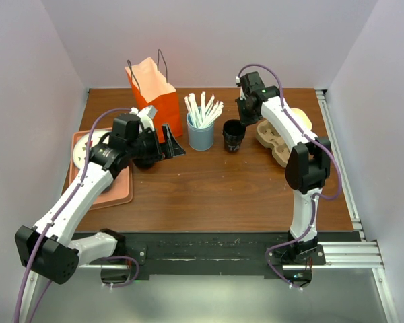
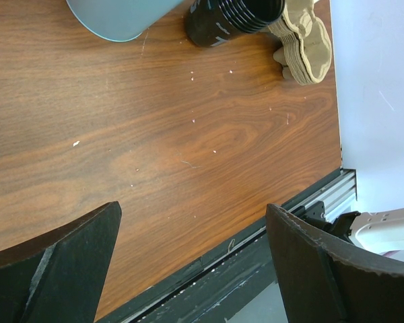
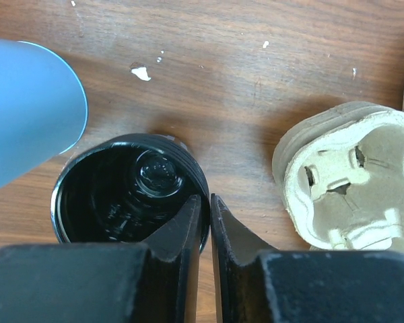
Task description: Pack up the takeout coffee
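Snugly — right gripper [image 3: 207, 199] astride cup [image 3: 124, 198] rim

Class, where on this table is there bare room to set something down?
Free: the front wood, between the tray, the right arm and the near edge. Crowded: the back row, orange bag, blue straw holder, black cup stack, pulp carriers.

Overhead, wrist close-ups; black cups [image 1: 233, 136] shared

The left arm [image 1: 87, 185] extends forward, left gripper [image 2: 192, 208] wide open. The right gripper [image 3: 209, 202], pointing down, pinches a black cup [image 3: 108, 195].
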`<state>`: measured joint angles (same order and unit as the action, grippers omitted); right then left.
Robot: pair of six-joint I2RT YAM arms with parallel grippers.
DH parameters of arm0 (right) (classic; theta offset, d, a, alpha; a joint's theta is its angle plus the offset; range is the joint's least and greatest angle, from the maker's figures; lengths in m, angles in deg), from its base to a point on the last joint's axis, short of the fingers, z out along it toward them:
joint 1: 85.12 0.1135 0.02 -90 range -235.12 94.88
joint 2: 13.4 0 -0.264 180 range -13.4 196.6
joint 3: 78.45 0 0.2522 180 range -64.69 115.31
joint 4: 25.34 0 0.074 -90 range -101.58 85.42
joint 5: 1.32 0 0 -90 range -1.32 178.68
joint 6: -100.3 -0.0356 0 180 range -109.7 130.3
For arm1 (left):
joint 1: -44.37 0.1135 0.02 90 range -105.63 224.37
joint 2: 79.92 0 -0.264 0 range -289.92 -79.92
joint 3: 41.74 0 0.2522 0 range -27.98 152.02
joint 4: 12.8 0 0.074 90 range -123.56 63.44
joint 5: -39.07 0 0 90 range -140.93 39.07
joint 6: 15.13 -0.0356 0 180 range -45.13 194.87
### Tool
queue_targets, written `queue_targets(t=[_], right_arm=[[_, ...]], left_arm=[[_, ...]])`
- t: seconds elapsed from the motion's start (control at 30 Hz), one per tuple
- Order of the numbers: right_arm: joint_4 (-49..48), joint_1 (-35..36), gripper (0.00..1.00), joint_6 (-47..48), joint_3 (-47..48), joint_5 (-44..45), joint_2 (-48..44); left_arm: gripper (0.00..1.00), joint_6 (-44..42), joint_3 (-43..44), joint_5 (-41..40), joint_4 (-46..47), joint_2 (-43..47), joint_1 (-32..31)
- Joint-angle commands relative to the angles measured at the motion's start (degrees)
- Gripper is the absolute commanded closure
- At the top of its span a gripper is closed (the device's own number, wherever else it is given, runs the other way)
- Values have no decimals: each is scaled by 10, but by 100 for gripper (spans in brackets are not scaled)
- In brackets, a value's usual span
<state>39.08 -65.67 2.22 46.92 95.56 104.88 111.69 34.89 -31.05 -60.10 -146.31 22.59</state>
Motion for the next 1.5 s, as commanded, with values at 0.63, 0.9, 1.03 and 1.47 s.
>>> queue_targets(t=[0.63, 0.9, 1.03, 1.47], right_arm=[[-17, -2, 95, -6, -9, 12, -64], [-12, -2, 93, -1, -8, 29, -64], [-13, -3, 80, 14, 14, 29, -56], [-23, -11, 74, 59, 18, 25, -31]], left_arm=[[7, -3, 6, 17, 22, 6, -2], [7, -3, 6, 20, 20, 9, -2], [7, -3, 5, 21, 20, 9, -2], [7, -7, 5, 13, 12, 8, -2]])
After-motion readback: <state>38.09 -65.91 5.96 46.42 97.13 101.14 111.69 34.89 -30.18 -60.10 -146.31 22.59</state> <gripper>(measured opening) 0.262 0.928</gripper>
